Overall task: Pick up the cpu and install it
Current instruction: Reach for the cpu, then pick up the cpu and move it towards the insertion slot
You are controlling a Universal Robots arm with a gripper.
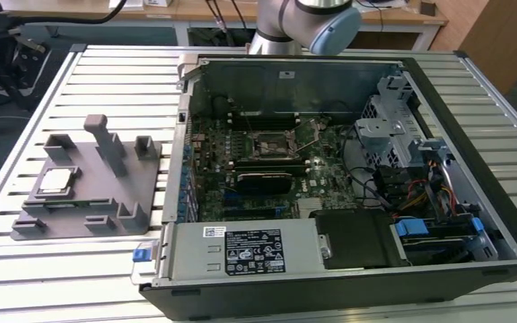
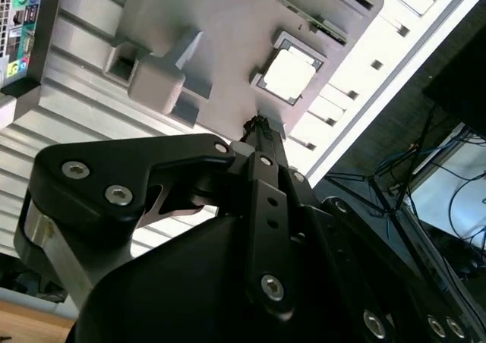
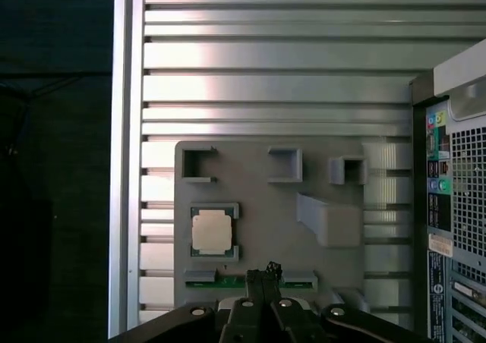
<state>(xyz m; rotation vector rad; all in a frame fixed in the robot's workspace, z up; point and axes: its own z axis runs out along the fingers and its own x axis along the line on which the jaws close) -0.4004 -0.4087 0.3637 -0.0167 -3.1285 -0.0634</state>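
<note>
The gripper (image 3: 263,271) has its two fingers (image 2: 258,142) pressed together with nothing between them. In both wrist views it hangs above the edge of the grey fixture block (image 3: 258,206), and in the first wrist view its tips hang just over a thin green strip (image 3: 231,283) held in brackets along that edge.

The cpu (image 3: 212,231) lies flat in a shallow framed recess of the fixture block, near the tips but apart from them. Its shiny metal top faces up, uncovered. In the exterior view the cpu (image 1: 58,180) sits on the fixture's side away from the computer case (image 1: 330,60).

The fixture's tall post (image 1: 97,128) and several low open boxes stand between the cpu and the case. The fixture block rests on a slatted metal table (image 1: 106,74), just beside the case.

The case lies open. Inside it is a green motherboard (image 1: 240,145) with a dark square socket (image 1: 271,142). The power supply (image 1: 240,250) bears a white and black label whose print is too small to tell. The case's rear panel (image 3: 437,161) shows coloured ports.
</note>
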